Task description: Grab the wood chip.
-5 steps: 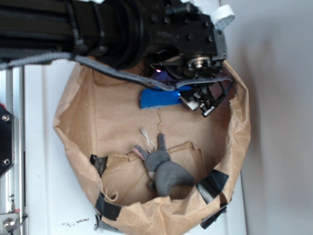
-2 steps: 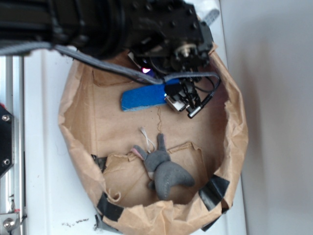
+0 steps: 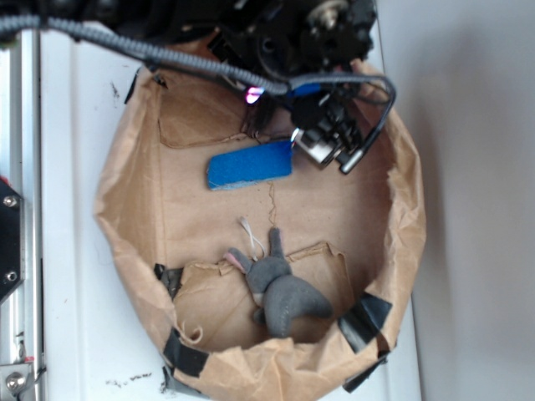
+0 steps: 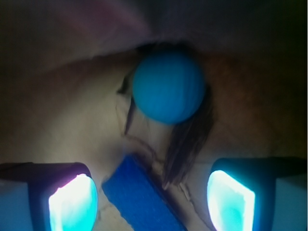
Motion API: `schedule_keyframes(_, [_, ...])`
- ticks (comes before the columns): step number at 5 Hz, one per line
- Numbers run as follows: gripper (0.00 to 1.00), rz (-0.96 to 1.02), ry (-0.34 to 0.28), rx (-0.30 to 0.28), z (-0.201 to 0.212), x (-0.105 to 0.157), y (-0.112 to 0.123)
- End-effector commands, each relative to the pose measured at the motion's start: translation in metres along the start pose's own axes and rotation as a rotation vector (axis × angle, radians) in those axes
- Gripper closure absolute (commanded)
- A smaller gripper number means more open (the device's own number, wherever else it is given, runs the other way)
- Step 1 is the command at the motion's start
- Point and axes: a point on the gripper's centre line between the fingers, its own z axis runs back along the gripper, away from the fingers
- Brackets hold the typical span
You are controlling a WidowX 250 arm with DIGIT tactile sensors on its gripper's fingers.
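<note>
Wood chip (image 4: 185, 144) partly hidden behind the teal ball (image 4: 167, 86) and blurred; blue sponge (image 4: 139, 197) cut off by the wrist view's lower edge; arm cropped at exterior top.

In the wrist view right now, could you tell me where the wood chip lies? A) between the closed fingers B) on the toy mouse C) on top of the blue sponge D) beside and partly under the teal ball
D: the wood chip runs down from beneath the teal ball, ahead of the open gripper.
</note>
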Motion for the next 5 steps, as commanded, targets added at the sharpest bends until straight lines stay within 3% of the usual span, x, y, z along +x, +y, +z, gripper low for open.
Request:
schedule_keyframes(1, [0.0, 0.153, -0.081, 0.062, -0.006, 0.012, 0.011])
schedule_keyframes(3, [0.0, 0.105, -0.128, 0.148, -0.043, -0.002, 0.005])
schedule_keyframes(5, [0.0, 0.059, -0.13, 0.201, -0.059, -0.014, -0.005])
